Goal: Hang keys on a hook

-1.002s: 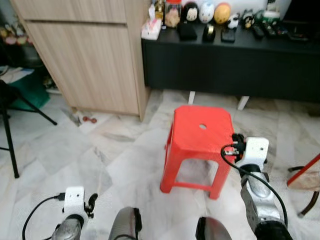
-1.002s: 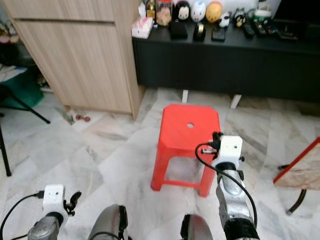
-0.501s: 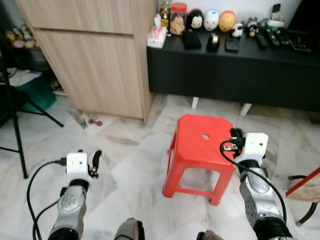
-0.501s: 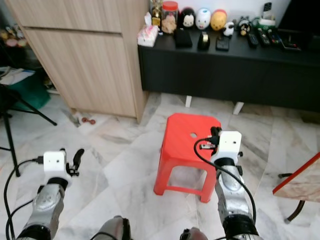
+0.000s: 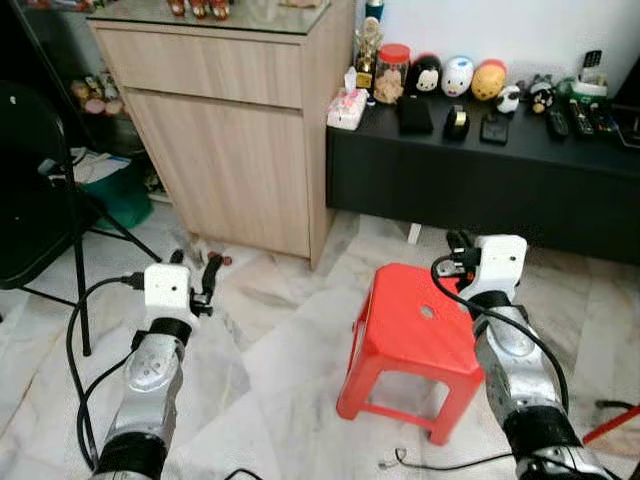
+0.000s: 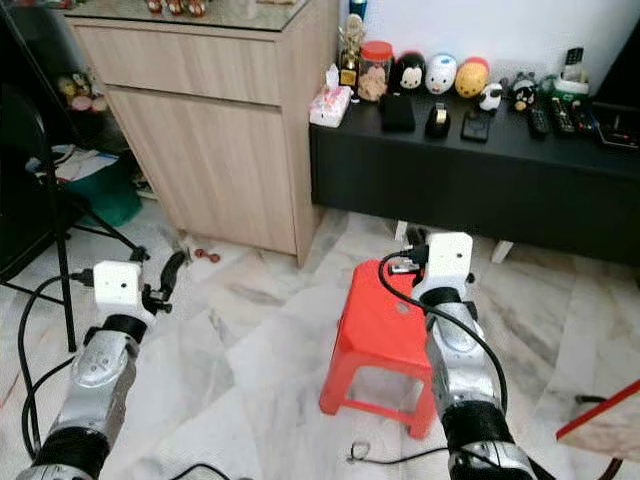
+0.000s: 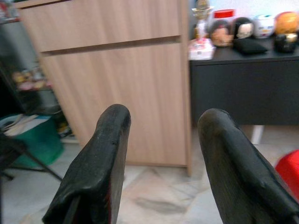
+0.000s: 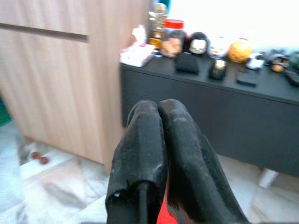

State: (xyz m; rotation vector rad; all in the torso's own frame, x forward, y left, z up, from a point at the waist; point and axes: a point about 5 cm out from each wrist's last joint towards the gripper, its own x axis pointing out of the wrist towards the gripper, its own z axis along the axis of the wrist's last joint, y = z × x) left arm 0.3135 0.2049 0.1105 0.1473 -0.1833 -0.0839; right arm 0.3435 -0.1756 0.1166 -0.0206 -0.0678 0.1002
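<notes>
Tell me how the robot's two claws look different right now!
The left claw is open, with a wide gap between its two black fingers; the right claw has its fingers pressed shut together. The left claw is raised over bare marble floor near the wooden cabinet; the right claw is raised above the red stool. Both have long black fingers, both are empty, and both point toward the furniture ahead.

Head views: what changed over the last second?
Both arms came up: the left gripper, low at the frame's bottom a second ago, is now raised forward, fingers open; the right gripper stays shut, raised over the red stool. The camera tilted up, so the wooden cabinet top now shows. Stool, cabinet and black console have not moved.
</notes>
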